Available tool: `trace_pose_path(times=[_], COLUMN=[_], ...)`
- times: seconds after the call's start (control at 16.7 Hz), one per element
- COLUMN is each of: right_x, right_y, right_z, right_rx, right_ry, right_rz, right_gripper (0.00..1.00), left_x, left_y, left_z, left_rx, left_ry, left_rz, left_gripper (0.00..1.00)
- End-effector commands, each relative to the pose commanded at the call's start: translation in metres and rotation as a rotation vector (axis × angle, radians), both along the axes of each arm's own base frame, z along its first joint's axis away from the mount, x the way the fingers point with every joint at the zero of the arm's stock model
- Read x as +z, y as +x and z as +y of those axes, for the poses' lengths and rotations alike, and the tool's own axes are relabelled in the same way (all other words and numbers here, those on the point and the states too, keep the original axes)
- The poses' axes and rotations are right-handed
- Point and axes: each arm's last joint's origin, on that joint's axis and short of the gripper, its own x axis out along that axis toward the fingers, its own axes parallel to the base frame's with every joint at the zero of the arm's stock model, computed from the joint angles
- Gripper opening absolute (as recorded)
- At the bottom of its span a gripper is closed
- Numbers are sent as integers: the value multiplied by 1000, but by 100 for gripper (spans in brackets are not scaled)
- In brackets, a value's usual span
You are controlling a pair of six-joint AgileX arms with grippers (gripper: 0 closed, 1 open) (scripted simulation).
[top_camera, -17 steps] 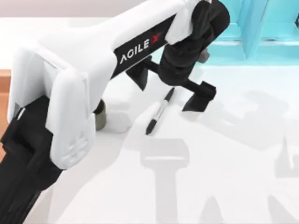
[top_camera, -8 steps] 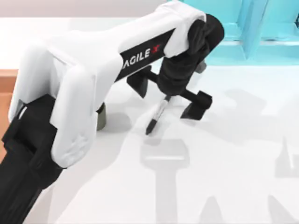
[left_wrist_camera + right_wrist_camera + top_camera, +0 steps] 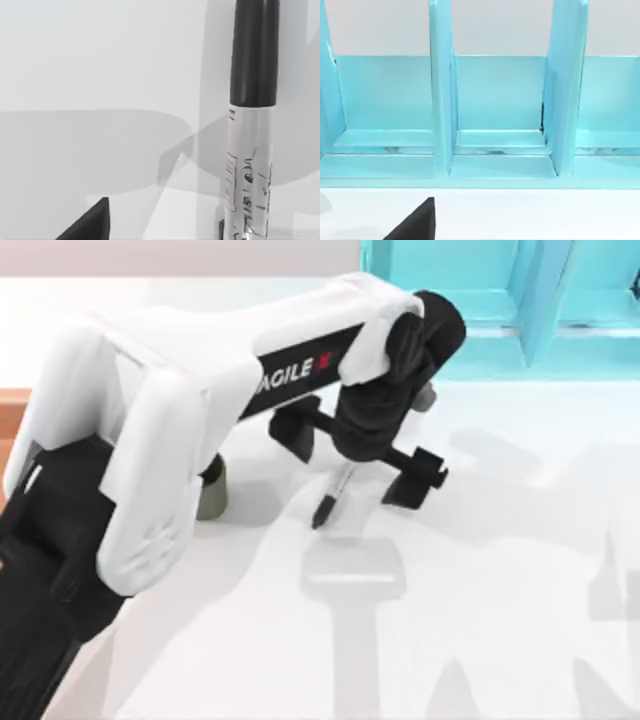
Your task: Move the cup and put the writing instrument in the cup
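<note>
The writing instrument, a slim marker with black ends and a pale labelled middle, lies at an angle on the white table, its upper part hidden under my left wrist. My left gripper is open, with one black finger on each side of the marker. In the left wrist view the marker is very close, with one fingertip off to its side. The cup, small and dark olive-grey, stands upright left of the marker, half hidden behind my left arm. My right gripper faces the blue rack.
A turquoise rack with upright dividers stands along the back right of the table, also seen close in the right wrist view. A strip of wooden tray shows at the left edge. White tabletop stretches in front and to the right.
My left gripper has come down and a little toward the front left, so that it straddles the marker's upper half. The marker and the cup have stayed in place.
</note>
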Motion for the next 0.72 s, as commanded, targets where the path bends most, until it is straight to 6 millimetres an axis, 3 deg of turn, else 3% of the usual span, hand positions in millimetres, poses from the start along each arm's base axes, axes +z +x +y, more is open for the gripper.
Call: trace_pose_path(times=[0.12,0.72], right_x=[0,0], right_y=[0,0], right_z=[0,0], right_rx=[0,0], right_ry=[0,0], right_rz=[0,0], right_gripper=[100,100], left_x=[0,0], left_y=[0,0], left_z=[0,0], left_rx=[0,0], left_ry=[0,0], left_rz=[0,0], left_gripper=[100,25])
